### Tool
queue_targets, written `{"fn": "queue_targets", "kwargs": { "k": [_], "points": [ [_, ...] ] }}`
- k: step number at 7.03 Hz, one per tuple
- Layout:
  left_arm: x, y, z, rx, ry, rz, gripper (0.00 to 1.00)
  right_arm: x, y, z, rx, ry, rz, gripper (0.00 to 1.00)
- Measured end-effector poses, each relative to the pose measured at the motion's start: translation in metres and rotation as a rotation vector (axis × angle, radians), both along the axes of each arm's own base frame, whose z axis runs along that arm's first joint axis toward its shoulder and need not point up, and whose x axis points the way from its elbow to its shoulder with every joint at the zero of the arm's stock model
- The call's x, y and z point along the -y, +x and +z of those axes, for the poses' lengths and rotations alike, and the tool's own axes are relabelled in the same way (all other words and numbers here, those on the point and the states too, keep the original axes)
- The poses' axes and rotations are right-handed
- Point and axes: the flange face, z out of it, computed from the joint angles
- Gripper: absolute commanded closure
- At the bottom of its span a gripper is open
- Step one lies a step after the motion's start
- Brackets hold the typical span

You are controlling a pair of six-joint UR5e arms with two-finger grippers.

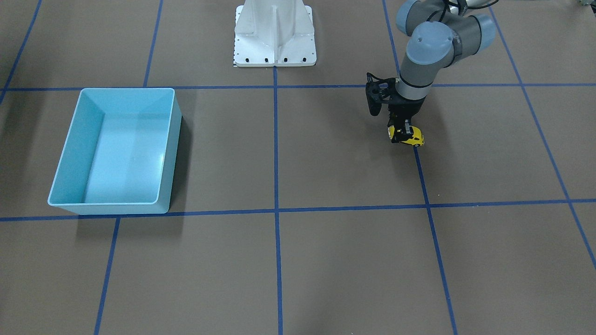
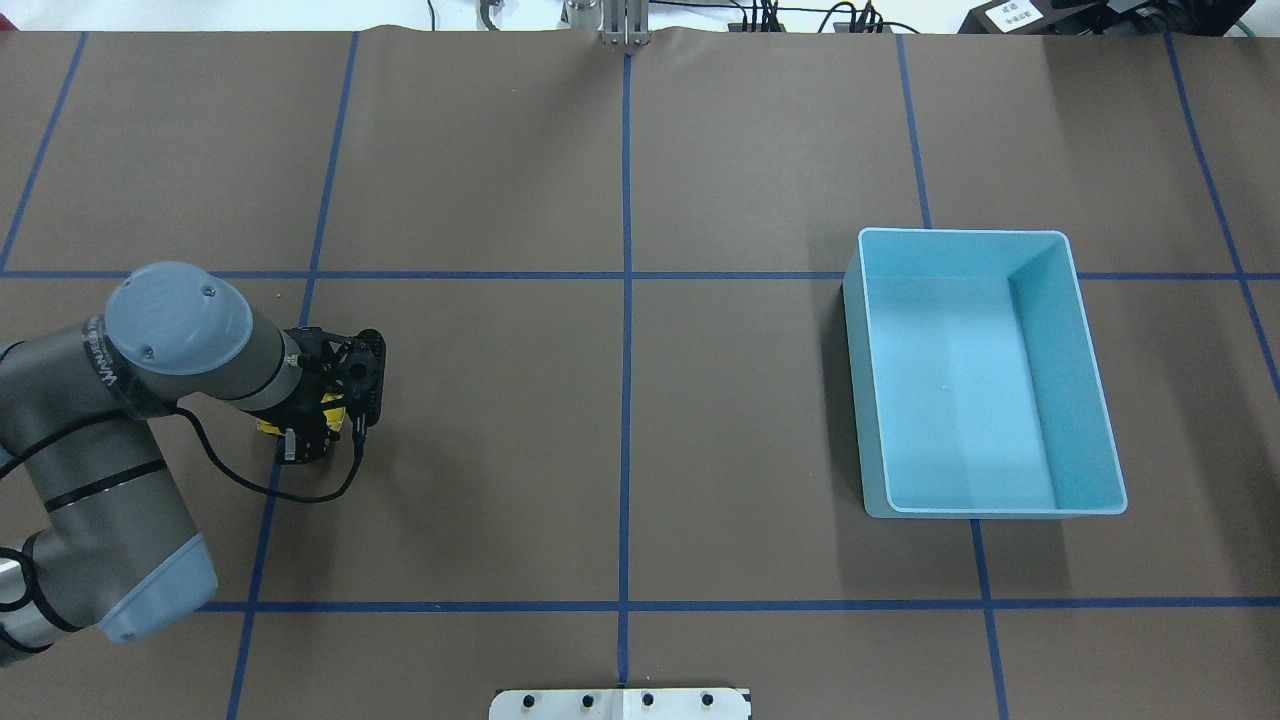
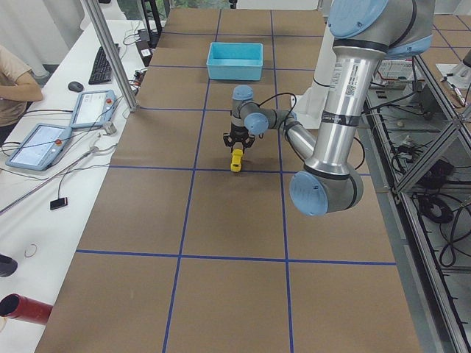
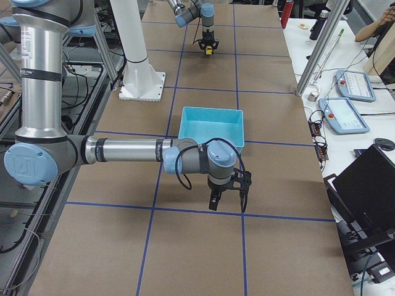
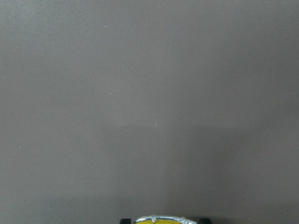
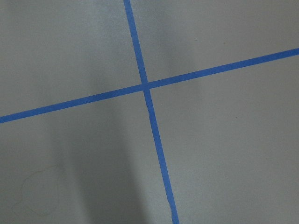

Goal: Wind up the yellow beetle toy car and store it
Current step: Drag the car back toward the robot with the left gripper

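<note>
My left fingers [image 1: 403,131] are clamped on the yellow beetle toy car [image 1: 414,138], low at the brown counter [image 1: 326,153], right by a blue tape line [image 1: 421,172]. The light-blue bin [image 1: 173,139] sits well apart across the counter. My right fingers [image 4: 214,200] hang near that bin; they are spread wide.

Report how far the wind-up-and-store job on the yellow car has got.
Done: the left gripper is shut on the yellow beetle toy car, down at table level. In hand: that grip; whether any winding has happened cannot be told. Left: carrying the car across to the light-blue bin, which is empty. The right gripper hangs idle beside the bin.
</note>
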Motion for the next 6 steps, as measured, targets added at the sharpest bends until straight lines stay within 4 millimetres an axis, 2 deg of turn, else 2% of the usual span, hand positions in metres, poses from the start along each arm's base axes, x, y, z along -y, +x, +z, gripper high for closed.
{"fn": "queue_targets", "kwargs": {
  "k": [6],
  "points": [
    [-0.001,0.001,0.015,0.017,0.01,0.043,0.9,0.0,-0.009,0.001,0.003,-0.002,-0.02,0.0]
  ]
}}
